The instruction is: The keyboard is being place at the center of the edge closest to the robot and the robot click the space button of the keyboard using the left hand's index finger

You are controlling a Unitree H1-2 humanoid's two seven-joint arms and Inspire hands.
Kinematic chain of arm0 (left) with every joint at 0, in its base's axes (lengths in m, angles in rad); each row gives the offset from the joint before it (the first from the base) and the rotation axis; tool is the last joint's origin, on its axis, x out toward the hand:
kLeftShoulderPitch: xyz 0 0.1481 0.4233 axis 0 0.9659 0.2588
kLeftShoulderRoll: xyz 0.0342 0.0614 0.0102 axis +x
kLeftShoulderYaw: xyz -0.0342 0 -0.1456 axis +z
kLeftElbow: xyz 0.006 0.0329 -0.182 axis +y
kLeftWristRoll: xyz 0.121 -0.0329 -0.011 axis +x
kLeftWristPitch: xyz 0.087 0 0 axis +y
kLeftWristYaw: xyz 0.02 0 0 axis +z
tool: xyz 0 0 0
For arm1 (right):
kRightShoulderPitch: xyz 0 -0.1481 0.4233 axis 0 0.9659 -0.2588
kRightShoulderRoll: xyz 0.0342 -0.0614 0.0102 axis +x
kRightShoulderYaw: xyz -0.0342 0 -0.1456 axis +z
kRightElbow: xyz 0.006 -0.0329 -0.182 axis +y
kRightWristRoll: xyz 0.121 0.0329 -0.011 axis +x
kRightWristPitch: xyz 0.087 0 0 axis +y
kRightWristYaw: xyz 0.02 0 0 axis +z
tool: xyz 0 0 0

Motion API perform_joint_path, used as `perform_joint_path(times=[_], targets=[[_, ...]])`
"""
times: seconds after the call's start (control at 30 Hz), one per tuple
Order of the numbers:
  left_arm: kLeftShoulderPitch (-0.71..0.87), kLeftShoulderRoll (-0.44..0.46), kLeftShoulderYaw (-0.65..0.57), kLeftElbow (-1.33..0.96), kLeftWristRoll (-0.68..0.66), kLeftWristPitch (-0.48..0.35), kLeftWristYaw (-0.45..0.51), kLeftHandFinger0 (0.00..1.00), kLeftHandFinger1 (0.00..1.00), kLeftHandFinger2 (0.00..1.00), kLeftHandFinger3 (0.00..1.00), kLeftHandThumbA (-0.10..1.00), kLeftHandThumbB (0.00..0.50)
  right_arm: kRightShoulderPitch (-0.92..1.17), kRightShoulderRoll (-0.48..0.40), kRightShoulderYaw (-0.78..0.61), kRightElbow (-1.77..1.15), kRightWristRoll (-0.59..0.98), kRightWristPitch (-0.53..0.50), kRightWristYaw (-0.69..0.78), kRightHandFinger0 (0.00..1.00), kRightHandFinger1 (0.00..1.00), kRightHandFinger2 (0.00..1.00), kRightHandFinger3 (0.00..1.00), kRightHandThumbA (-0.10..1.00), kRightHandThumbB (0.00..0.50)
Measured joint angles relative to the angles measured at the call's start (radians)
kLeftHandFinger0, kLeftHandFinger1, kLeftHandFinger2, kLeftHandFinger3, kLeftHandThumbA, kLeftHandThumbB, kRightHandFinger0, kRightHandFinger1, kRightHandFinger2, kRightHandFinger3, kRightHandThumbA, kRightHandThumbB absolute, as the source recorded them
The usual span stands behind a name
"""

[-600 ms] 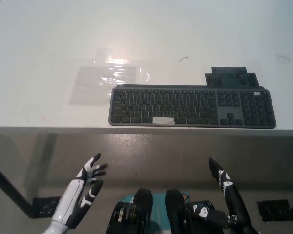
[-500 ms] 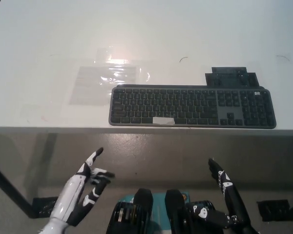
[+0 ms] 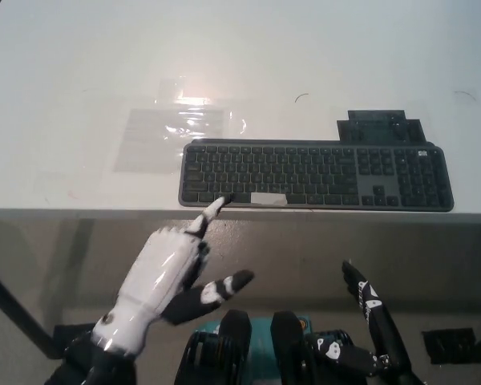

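A dark grey, flat, full-width keyboard [image 3: 317, 175] with a number block at its right end lies along the near edge of the white surface [image 3: 80, 64], its long side parallel to that edge. Its keys are dark with pale lettering too small to read, and the space bar [image 3: 268, 199] in the front row stands out as a pale grey strip.

The white left robot hand [image 3: 162, 277] is raised in front of the keyboard's left half and holds nothing. Its forefinger [image 3: 211, 211] is stretched out, the thumb splayed and the rest curled. The fingertip is in line with the keyboard's front row just left of the space bar; whether it presses a key cannot be told.

The black right robot hand [image 3: 373, 309] rests below the keyboard's right half, well apart from it; it is open and holds nothing.

Just behind the keyboard's right end lies a flat black rectangular object [image 3: 377, 124], and behind its left end a clear plastic sleeve [image 3: 176, 132].
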Motion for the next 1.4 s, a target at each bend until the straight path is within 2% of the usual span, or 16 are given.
perform_joint_path(times=[0.17, 0.5, 0.83, 0.93, 1.07, 1.13, 1.23, 1.33, 1.4], targets=[[-0.135, -0.019, -0.067, 0.112, 0.113, 0.05, -0.016, 0.0, 0.0, 0.0, 1.0, 1.0, 0.372, -0.002, 0.0, 0.0, -0.001, -0.007, -0.012, -0.001, 1.0, 1.0, 1.0, 1.0, 1.0, 0.337], [-0.285, -0.043, -0.134, 0.31, 0.224, 0.15, -0.044, 0.0, 0.01, 0.01, 1.0, 1.0, 0.388, -0.021, 0.001, -0.001, -0.003, -0.023, -0.021, -0.003, 1.0, 1.0, 1.0, 1.0, 1.0, 0.337], [-0.311, -0.045, -0.154, 0.444, 0.241, 0.206, -0.057, 0.0, 0.01, 0.0, 1.0, 1.0, 0.393, -0.025, 0.0, -0.002, -0.013, -0.03, -0.021, -0.008, 1.0, 1.0, 1.0, 1.0, 1.0, 0.339], [-0.311, -0.045, -0.161, 0.472, 0.245, 0.218, -0.057, 0.0, 0.02, 0.01, 1.0, 1.0, 0.416, -0.025, 0.0, -0.002, -0.018, -0.036, -0.021, -0.008, 1.0, 1.0, 1.0, 1.0, 1.0, 0.339], [-0.311, -0.045, -0.17, 0.505, 0.247, 0.226, -0.057, 0.0, 0.03, 0.02, 1.0, 1.0, 0.423, -0.025, 0.0, -0.002, -0.02, -0.037, -0.021, -0.008, 1.0, 1.0, 1.0, 1.0, 1.0, 0.337], [-0.311, -0.044, -0.177, 0.516, 0.247, 0.228, -0.057, 0.0, 0.03, 0.0, 1.0, 1.0, 0.419, -0.025, 0.0, -0.002, -0.02, -0.037, -0.021, -0.008, 1.0, 1.0, 1.0, 1.0, 1.0, 0.33], [-0.311, -0.044, -0.188, 0.525, 0.247, 0.229, -0.056, 0.0, 0.03, 0.01, 1.0, 1.0, 0.386, -0.025, 0.0, -0.002, -0.02, -0.038, -0.021, -0.008, 1.0, 1.0, 1.0, 1.0, 1.0, 0.331], [-0.307, -0.044, -0.199, 0.542, 0.247, 0.231, -0.051, 0.01, 0.09, 0.08, 1.0, 1.0, 0.393, -0.024, 0.0, -0.002, -0.02, -0.039, -0.021, -0.008, 1.0, 1.0, 1.0, 1.0, 1.0, 0.327], [-0.308, -0.045, -0.205, 0.549, 0.248, 0.232, -0.045, 0.0, 0.09, 0.08, 1.0, 1.0, 0.393, -0.024, 0.0, -0.002, -0.02, -0.039, -0.021, -0.008, 1.0, 1.0, 1.0, 1.0, 1.0, 0.328]])
